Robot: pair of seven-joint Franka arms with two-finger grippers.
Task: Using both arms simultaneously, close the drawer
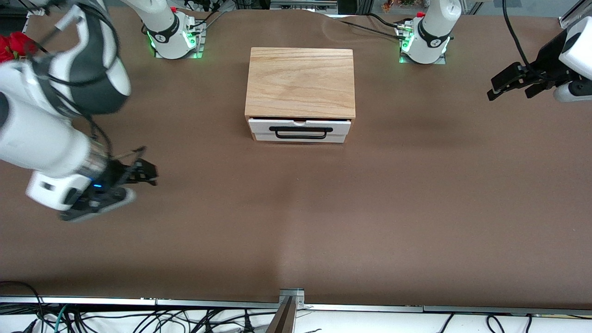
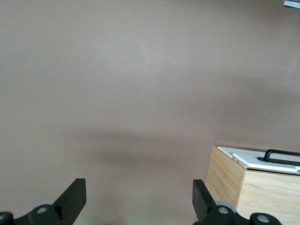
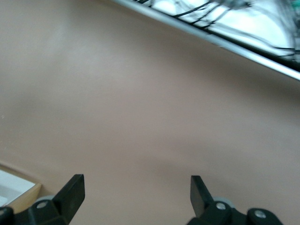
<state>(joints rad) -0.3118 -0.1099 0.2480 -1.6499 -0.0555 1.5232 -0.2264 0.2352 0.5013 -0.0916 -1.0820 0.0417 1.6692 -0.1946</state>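
The light-wood box (image 1: 300,81) stands mid-table toward the arms' bases. Its drawer (image 1: 299,136), with a white front and black wire handle (image 1: 300,133), faces the front camera and stands out slightly from the box. My right gripper (image 1: 147,172) is open and empty, high over the table toward the right arm's end, well apart from the drawer. My left gripper (image 1: 494,89) is open and empty, over the left arm's end of the table. The left wrist view shows its open gripper (image 2: 138,199), the box (image 2: 234,180) and the handle (image 2: 281,153). The right wrist view shows its open gripper (image 3: 136,192) over bare table.
The brown table (image 1: 296,222) has a metal front edge (image 1: 185,302) with cables below it. That edge also shows in the right wrist view (image 3: 211,40). A corner of the box (image 3: 21,196) shows there too. Red flowers (image 1: 14,46) sit at the right arm's end.
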